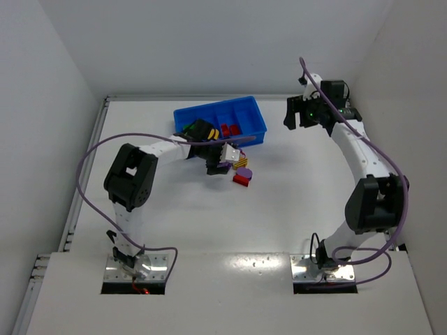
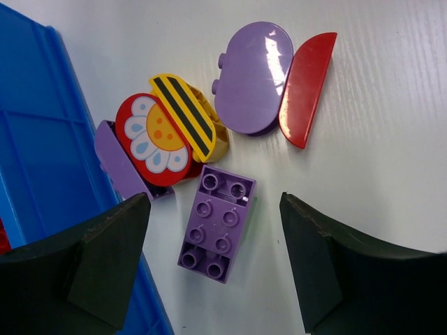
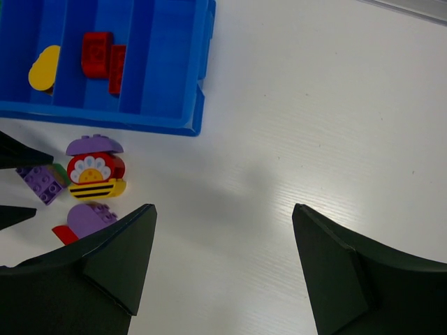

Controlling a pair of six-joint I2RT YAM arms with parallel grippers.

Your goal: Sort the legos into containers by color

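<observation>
My left gripper (image 1: pixel 215 166) is open and hovers over the loose legos just in front of the blue tray (image 1: pixel 230 140). In the left wrist view a purple studded brick (image 2: pixel 216 223) lies on the table between the open fingers (image 2: pixel 215 262), touching neither. Beyond it lie a red flower-printed piece (image 2: pixel 154 139), a yellow striped piece (image 2: pixel 185 115), a rounded purple piece (image 2: pixel 251 77) and a red curved piece (image 2: pixel 307 87). The tray holds red bricks (image 3: pixel 98 52) and a yellow piece (image 3: pixel 44 68) in separate compartments. My right gripper (image 1: pixel 297 115) is open and empty, raised to the right of the tray.
The tray wall (image 2: pixel 35 174) stands close to my left finger. The table's back edge and white walls run behind the tray. Purple cables hang along both arms. Bare white table lies under my right gripper (image 3: pixel 223 265).
</observation>
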